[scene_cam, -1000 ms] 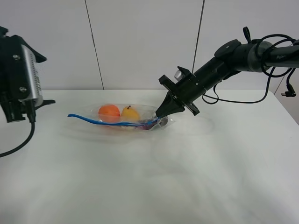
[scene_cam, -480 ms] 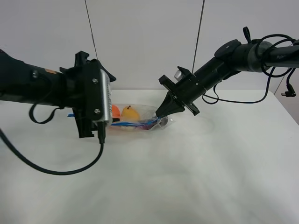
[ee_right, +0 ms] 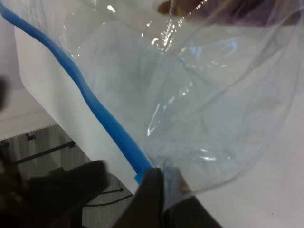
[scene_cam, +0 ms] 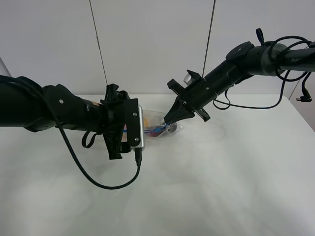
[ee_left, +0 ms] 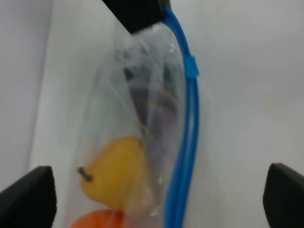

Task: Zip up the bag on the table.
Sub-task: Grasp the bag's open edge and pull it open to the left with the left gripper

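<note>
The clear bag (scene_cam: 156, 122) lies on the white table (scene_cam: 221, 187), mostly hidden behind my left arm. In the left wrist view, its blue zipper strip (ee_left: 186, 142) runs along one edge with a small blue slider (ee_left: 191, 66). A yellow pear (ee_left: 118, 166), an orange fruit (ee_left: 95, 221) and a dark item (ee_left: 147, 95) show through it. My left gripper (scene_cam: 129, 125) is open, its fingertips (ee_left: 23, 194) spread wide either side of the bag. My right gripper (scene_cam: 170, 122) is shut on the bag's right corner, pinching plastic and zipper end (ee_right: 159, 190).
The left arm's black cable (scene_cam: 113, 184) hangs in a loop above the table in front of the bag. The right arm's cables (scene_cam: 246, 105) hang near the back right. A panelled wall (scene_cam: 157, 44) stands behind the table.
My left arm has swung in from the far left to the bag and now hides the fruit in the high view. My right gripper has kept its hold and not moved.
</note>
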Action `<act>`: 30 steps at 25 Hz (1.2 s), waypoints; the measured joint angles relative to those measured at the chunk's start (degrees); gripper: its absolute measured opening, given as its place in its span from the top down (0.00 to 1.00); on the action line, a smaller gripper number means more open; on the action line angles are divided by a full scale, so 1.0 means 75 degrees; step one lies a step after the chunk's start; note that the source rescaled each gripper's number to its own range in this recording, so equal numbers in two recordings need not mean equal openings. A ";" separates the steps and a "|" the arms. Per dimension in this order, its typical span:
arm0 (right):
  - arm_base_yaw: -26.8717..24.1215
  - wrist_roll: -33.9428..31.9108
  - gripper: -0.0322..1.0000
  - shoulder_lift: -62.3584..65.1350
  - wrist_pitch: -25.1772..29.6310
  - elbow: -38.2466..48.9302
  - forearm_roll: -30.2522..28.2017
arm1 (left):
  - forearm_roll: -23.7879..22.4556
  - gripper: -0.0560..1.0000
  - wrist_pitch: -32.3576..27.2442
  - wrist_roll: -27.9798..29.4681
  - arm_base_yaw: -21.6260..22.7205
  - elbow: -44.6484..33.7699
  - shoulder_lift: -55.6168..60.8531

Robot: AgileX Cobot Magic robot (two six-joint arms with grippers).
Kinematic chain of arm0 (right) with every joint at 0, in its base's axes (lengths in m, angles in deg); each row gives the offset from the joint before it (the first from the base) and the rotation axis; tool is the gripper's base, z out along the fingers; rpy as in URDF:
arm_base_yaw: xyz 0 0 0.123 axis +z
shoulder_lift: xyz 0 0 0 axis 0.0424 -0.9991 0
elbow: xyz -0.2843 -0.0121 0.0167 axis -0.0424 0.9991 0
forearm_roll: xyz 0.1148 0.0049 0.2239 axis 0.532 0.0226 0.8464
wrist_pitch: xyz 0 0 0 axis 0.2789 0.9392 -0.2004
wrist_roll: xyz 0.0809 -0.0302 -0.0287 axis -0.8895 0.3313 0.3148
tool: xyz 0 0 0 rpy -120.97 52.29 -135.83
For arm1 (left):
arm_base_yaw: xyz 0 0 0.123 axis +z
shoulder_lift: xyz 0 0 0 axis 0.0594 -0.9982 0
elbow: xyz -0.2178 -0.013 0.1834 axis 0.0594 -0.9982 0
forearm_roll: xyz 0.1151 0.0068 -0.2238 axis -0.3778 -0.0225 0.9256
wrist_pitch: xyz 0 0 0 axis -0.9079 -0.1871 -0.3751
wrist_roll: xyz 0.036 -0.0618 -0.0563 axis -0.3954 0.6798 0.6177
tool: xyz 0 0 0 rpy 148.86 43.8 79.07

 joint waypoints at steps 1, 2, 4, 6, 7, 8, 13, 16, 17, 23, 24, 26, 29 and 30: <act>0.0000 0.0000 0.97 0.0000 0.0000 0.0000 0.0000 | 0.0000 0.00 0.0000 0.0067 0.0000 0.0000 -0.0119; 0.0000 0.0000 0.97 0.0000 0.0000 0.0000 0.0000 | 0.0000 0.00 0.0008 0.0181 -0.0027 0.0000 -0.0202; 0.0000 0.0000 0.97 0.0000 0.0000 0.0000 0.0000 | 0.0000 0.01 0.0163 0.0547 -0.0240 0.0000 -0.0289; 0.0000 0.0000 0.97 0.0000 0.0000 0.0000 0.0000 | 0.0008 0.04 0.0304 0.0715 -0.0469 0.0000 -0.0289; 0.0000 0.0000 0.97 0.0000 0.0000 0.0000 0.0000 | 0.0008 0.06 0.0388 0.0746 -0.0591 0.0000 -0.0305; 0.0000 0.0000 0.97 0.0000 0.0000 0.0000 0.0000 | 0.0008 0.07 0.0470 0.0755 -0.0696 0.0000 -0.0311; 0.0000 0.0000 0.97 0.0000 0.0000 0.0000 0.0000 | 0.0015 0.20 0.1170 0.0775 -0.1170 0.0000 -0.0321; 0.0000 0.0000 0.97 0.0000 0.0000 0.0000 0.0000 | -0.0003 0.26 0.1605 0.0781 -0.1208 0.0000 -0.0384; 0.0000 0.0000 0.97 0.0000 0.0000 0.0000 0.0000 | -0.0003 0.27 0.1720 0.0780 -0.1208 0.0005 -0.0448; 0.0000 0.0000 0.97 0.0000 0.0000 0.0000 -0.0023 | -0.0009 0.28 0.1811 0.1140 -0.1208 0.0286 -0.0877; 0.0000 0.0000 0.97 0.0000 0.0000 0.0000 -0.0022 | -0.0009 0.28 0.1804 0.1283 -0.1208 0.0368 -0.0883; 0.0000 0.0000 0.97 0.0000 0.0000 0.0000 -0.0038 | -0.0009 0.28 0.1804 0.1548 -0.1208 0.0564 -0.0902; 0.0000 0.0000 0.97 0.0000 0.0000 0.0000 -0.0046 | -0.0009 0.28 0.1723 0.1762 -0.1208 0.0624 -0.0944; 0.0000 0.0000 0.97 0.0000 0.0000 0.0000 -0.0046 | -0.0009 0.28 0.1628 0.1785 -0.1208 0.0624 -0.0950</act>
